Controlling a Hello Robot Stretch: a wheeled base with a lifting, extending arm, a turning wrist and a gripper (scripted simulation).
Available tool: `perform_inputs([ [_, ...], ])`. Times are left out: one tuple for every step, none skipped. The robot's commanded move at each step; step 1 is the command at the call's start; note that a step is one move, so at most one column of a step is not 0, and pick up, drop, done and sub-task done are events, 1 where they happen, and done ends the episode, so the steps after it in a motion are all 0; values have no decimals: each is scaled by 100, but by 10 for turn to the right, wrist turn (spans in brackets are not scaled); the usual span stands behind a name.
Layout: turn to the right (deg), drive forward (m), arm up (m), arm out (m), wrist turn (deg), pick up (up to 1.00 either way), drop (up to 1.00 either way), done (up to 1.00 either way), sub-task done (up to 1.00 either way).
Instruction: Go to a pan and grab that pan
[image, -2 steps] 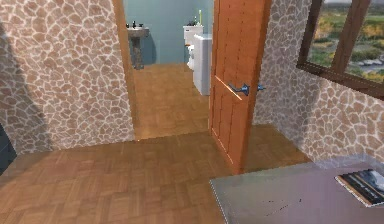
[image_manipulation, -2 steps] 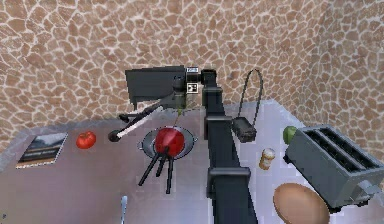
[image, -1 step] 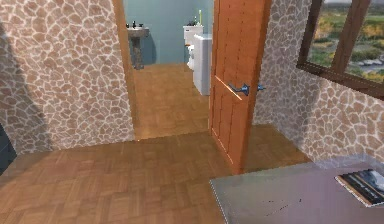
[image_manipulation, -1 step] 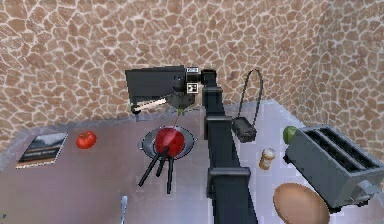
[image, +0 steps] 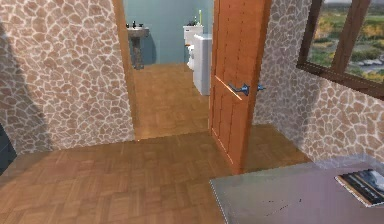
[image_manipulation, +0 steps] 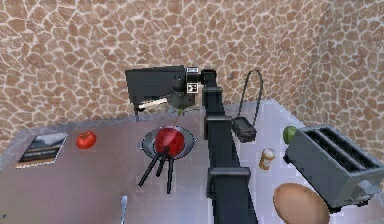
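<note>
1. Lying near the middle of the grey table (image_manipulation: 80, 190): a dark pan (image_manipulation: 150, 146) with something red in it, small handles at its left and right sides.
2. Showing just past the pan's far rim: the pincer (image_manipulation: 152, 103). Cannot tell its state, nor whether anything is held.
3. Resting left of the pan: a tomato (image_manipulation: 86, 139) and a book (image_manipulation: 43, 148). Standing at the right: a toaster (image_manipulation: 335, 160).

One dark pan (image_manipulation: 150, 144), one red tomato (image_manipulation: 86, 140), one toaster (image_manipulation: 335, 165), one green apple (image_manipulation: 291, 133), one small jar (image_manipulation: 267, 158), one book (image_manipulation: 45, 148), one wooden door (image: 238, 80), one window (image: 350, 40)
</note>
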Motion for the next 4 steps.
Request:
perform_inputs([
  [0, 0, -30, 0, 0, 0, 0, 0, 0],
  [0, 0, 0, 0, 0, 100, 0, 0, 0],
  [0, 0, 10, 0, 0, 0, 0, 0, 0],
  [0, 0, 0, 0, 0, 0, 0, 100, 0],
])
